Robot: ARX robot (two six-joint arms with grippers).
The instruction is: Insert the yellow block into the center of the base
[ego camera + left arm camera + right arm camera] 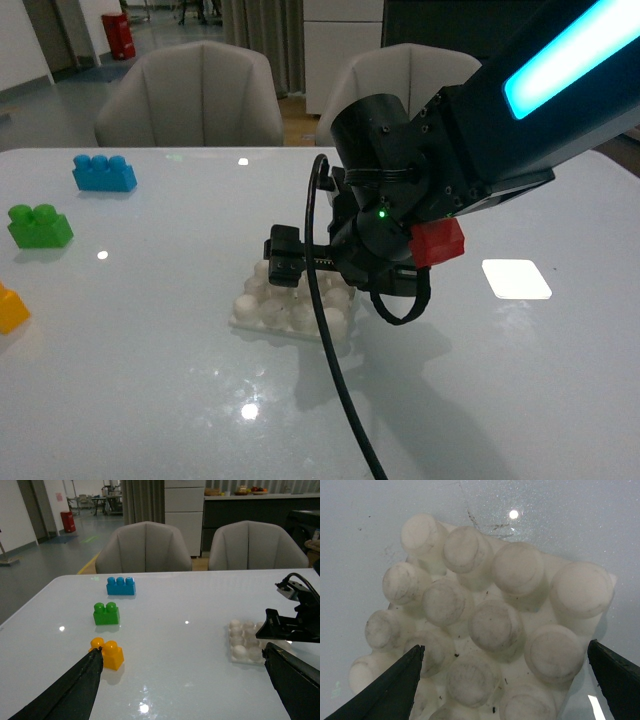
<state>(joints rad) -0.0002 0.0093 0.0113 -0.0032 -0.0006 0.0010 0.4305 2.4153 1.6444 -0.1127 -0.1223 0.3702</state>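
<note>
Our left gripper, open and empty, is nearer the yellow block, still some way back from it; our right gripper (open too) hovers over the base.

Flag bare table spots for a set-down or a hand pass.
Bare: the wide strip between the green brick and the base; the near table in front of the base; the far side toward the chairs. Crowded: left edge, where blue brick, green brick and yellow block line up; the base, with the open right pincer over it.
</note>
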